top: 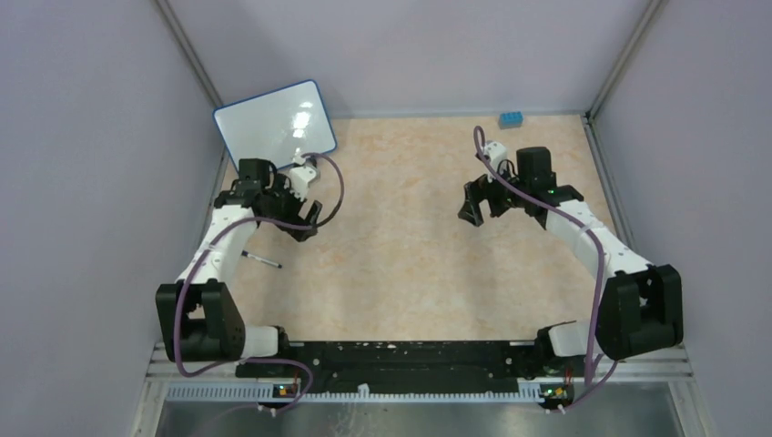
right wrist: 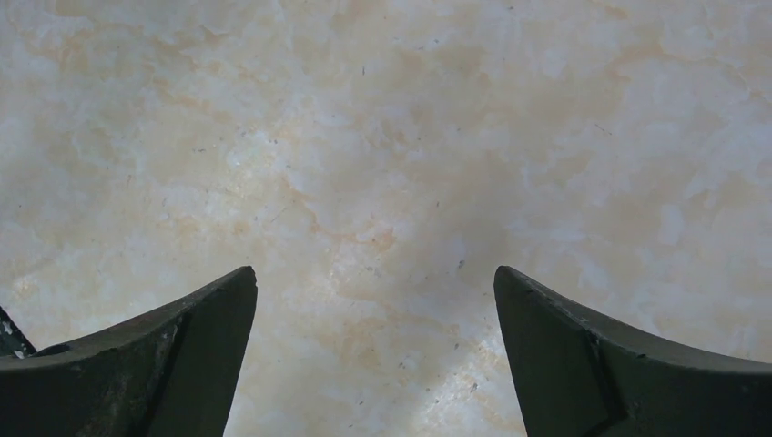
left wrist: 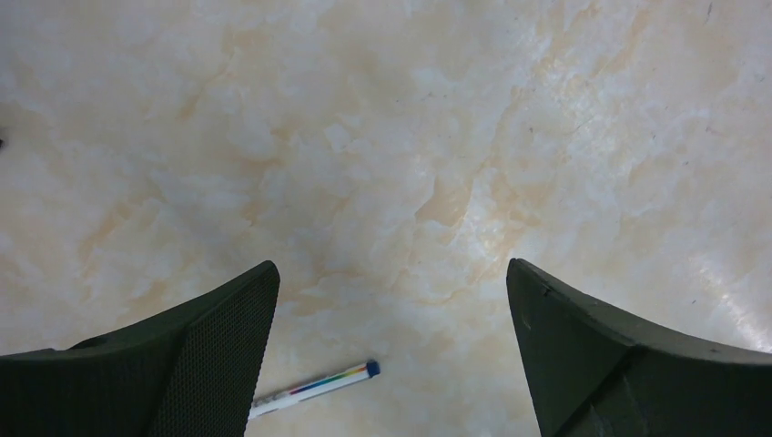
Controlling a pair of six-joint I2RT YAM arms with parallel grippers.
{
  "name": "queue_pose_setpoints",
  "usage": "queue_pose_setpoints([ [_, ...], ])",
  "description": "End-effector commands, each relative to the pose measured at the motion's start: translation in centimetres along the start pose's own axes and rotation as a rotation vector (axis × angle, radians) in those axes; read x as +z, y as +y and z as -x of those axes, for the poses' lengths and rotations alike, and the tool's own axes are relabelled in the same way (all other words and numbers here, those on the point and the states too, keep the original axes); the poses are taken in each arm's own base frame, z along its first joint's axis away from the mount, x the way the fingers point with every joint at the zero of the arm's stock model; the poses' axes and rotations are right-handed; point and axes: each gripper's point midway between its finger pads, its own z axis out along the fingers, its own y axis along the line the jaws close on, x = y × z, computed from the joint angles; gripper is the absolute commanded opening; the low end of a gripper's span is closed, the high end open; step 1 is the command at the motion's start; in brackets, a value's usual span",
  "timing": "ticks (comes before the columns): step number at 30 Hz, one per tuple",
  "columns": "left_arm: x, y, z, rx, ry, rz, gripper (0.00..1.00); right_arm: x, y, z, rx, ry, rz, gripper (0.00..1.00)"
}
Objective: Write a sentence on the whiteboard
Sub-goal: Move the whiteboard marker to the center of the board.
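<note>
The whiteboard (top: 273,125), white with a thin blue rim, leans at the back left corner; its face looks blank and no sentence shows on it. My left gripper (top: 305,218) hangs just in front of the board, open and holding nothing. In the left wrist view the left gripper (left wrist: 391,273) looks down on bare table, with a white marker pen (left wrist: 314,387) with a rainbow stripe and blue end lying below, between the fingers. The same pen (top: 262,260) lies on the table near the left arm. My right gripper (top: 482,205) (right wrist: 375,278) is open over bare table.
A small blue block (top: 511,118) sits at the back edge, right of centre. Grey walls close in the marbled tabletop (top: 401,264) on the left, back and right. Purple cables loop off both wrists.
</note>
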Motion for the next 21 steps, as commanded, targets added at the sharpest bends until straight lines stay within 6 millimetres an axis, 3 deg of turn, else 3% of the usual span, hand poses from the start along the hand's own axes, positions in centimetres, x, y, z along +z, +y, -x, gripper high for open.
queue_pose_setpoints([
  [1, -2.6, 2.3, -0.5, 0.244, 0.084, 0.022, 0.99, -1.3, -0.2, 1.4, -0.006, -0.044, -0.047, 0.99],
  [6, -4.8, 5.7, -4.6, 0.438, 0.285, 0.03, 0.99, -2.4, 1.3, 0.9, -0.062, -0.027, 0.01, 0.99],
  [11, -5.4, 9.4, -8.3, 0.591, 0.445, 0.05, 0.99, -2.5, 2.4, 0.1, -0.048, 0.043, 0.088, 0.99],
  [17, -4.7, 9.7, -9.9, 0.731, 0.455, -0.008, 0.98, -3.4, 3.2, 0.8, -0.061, 0.009, 0.106, 0.99],
  [21, -3.5, 9.3, -12.0, 0.781, 0.48, -0.073, 0.94, -3.5, 3.2, 0.5, -0.07, 0.03, 0.108, 0.99],
])
